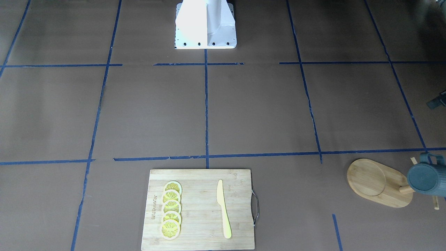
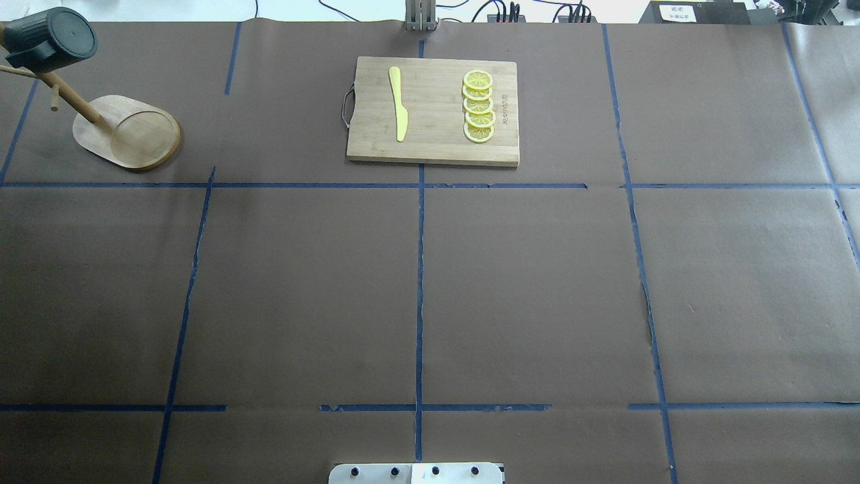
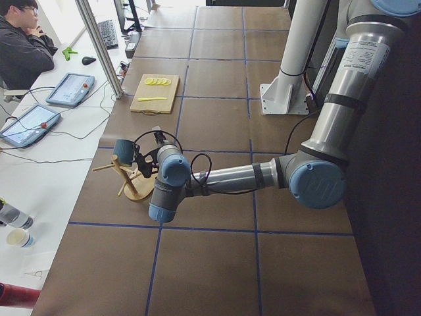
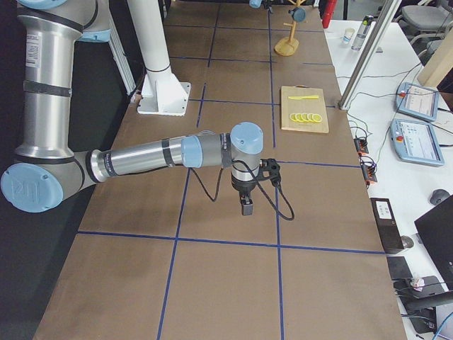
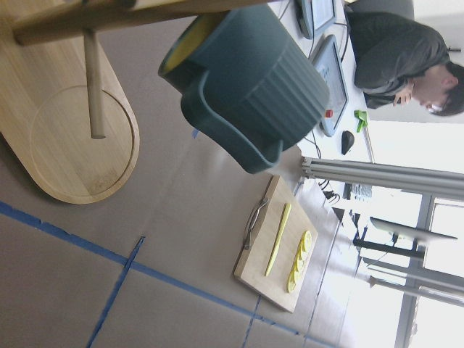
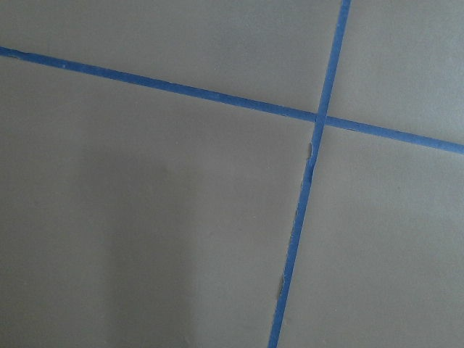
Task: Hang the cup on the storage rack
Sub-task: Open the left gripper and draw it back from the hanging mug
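Note:
The dark teal ribbed cup point(image 1: 427, 177) hangs high on the bamboo storage rack point(image 1: 378, 181), at the table's far left corner in the overhead view, cup point(image 2: 50, 39) above rack base point(image 2: 127, 131). In the left wrist view the cup point(image 5: 254, 87) fills the top, its handle toward the camera, above the oval base point(image 5: 65, 138); no fingers show. In the exterior left view my left gripper point(image 3: 140, 160) is just beside the cup point(image 3: 123, 151); I cannot tell if it is open. My right gripper point(image 4: 245, 207) points down over bare table; its state is unclear.
A rectangular bamboo cutting board point(image 2: 437, 151) with several lemon slices point(image 2: 478, 106) and a yellow knife point(image 2: 398, 102) lies at the far middle. The robot base point(image 1: 205, 24) is at the near middle. Operators' tablets and a seated person are beyond the far edge.

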